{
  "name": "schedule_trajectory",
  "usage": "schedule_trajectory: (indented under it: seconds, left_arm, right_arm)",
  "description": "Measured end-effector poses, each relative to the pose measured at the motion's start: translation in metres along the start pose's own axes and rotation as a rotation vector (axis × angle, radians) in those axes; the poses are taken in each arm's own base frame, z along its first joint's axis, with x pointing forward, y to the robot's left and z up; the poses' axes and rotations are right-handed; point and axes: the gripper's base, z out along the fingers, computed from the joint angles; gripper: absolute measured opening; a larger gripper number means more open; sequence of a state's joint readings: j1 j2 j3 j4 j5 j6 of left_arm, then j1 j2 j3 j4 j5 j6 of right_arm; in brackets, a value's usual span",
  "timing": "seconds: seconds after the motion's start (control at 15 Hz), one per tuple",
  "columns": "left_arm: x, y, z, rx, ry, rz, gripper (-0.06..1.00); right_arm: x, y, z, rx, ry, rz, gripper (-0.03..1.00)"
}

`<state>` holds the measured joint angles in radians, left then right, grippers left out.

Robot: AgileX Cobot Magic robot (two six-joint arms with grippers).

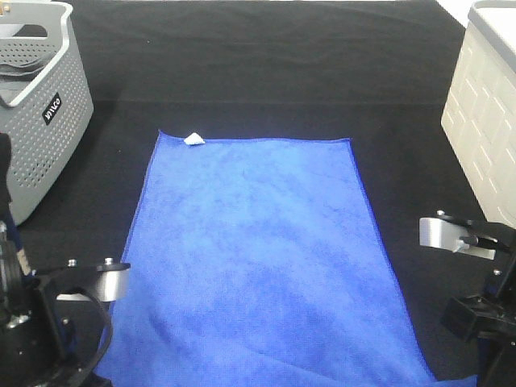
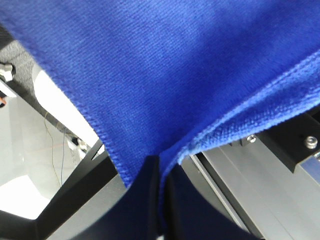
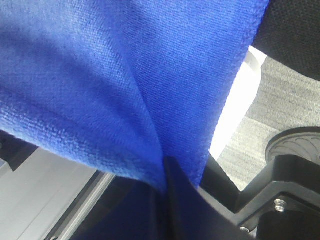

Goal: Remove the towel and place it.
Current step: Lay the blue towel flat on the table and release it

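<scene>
1. The towel lies spread flat down the middle of the bench. Its white tag is at the far-left corner of the cloth, and its near end runs off toward the near edge, where I have hold of it. My main worry is uneven pulling: if one arm leads, the cloth will skew and bunch.
2. Each grip takes only a narrow pinch close to the stitched hem. Drag from the bench surface on so much flat cloth could, I think, tug that hem out.
3. The grey basket at the far-left corner and the white crate at the right edge stand apart from the towel. A wide swing could still brush them.
4. Left hand: jaws closed right down on a fold of towel at its hem, touching nothing else.
5. Right hand: likewise clamped tight on a gathered fold of towel, with cloth draping over it.
</scene>
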<state>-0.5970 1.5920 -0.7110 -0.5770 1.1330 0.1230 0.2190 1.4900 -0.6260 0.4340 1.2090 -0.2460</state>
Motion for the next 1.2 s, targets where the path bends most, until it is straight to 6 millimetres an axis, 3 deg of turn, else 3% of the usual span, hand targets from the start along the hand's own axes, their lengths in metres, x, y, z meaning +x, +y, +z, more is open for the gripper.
schedule_trajectory:
  seconds: [0.27,0.6,0.73,1.0,1.2]
  left_arm:
    - [-0.005,-0.001,0.003,0.014,-0.021,-0.014,0.00]
    - [-0.004,-0.007,0.007,0.019,-0.015,0.004,0.02]
    - [0.001,-0.018,0.014,0.007,0.010,0.049,0.15]
    - [0.004,-0.026,0.020,-0.011,0.010,0.029,0.59]
    - [0.001,-0.029,0.016,-0.011,-0.006,0.026,0.69]
  right_arm:
    - [-0.001,0.000,0.001,0.000,0.006,0.001,0.01]
    - [-0.001,0.002,0.001,-0.026,-0.001,-0.009,0.14]
    - [-0.001,0.002,0.001,-0.027,-0.001,-0.009,0.25]
    - [-0.001,0.003,0.001,-0.034,-0.003,0.014,0.59]
    - [0.003,0.006,-0.007,-0.026,-0.049,-0.008,0.65]
